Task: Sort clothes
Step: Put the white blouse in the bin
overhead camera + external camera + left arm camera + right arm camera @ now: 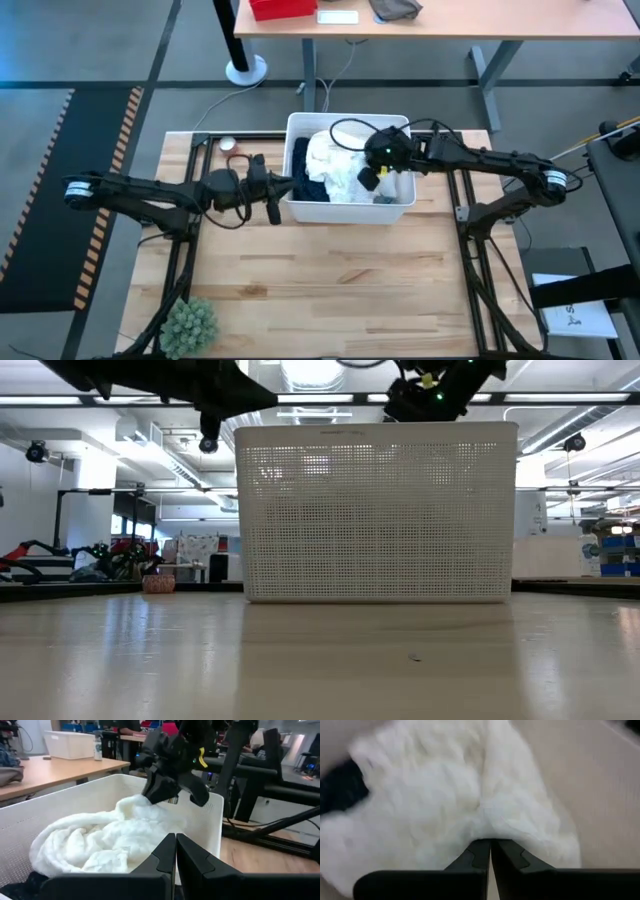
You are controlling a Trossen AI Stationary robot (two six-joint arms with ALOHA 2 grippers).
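**benchbot_77:** Clothes are all piled in the white perforated bin [349, 207] at the back-middle of the wooden table [330, 290]. Going left to right from overhead: a green spiky plant [190, 325] sits on the table's front-left corner, well apart from everything. The left arm reaches in from the left edge, and the left gripper [272, 193] hangs just outside the bin's left wall, fingers pressed together, holding nothing.

**lintroller:** What's inside the bin?

**benchbot_77:** On the left side there's a dark navy garment [305, 175], mostly buried. The big white garment [335, 168] is heaped over the middle, and from the left wrist camera it looks fluffy and bunched up [105, 840], rising toward the far wall. A bit of grey and black fabric [385, 198] peeks out at the right end; can't tell what garment that is.

**lintroller:** And the right arm?

**benchbot_77:** Comes in from the right, with the right gripper [372, 172] down over the bin's right half. Its wrist camera shows the fingertips [479, 851] closed, with a fold of the white garment [460, 800] gathered right at the tips. Looks pinched. From table height you only see the bin wall [378, 510], both arms above it.
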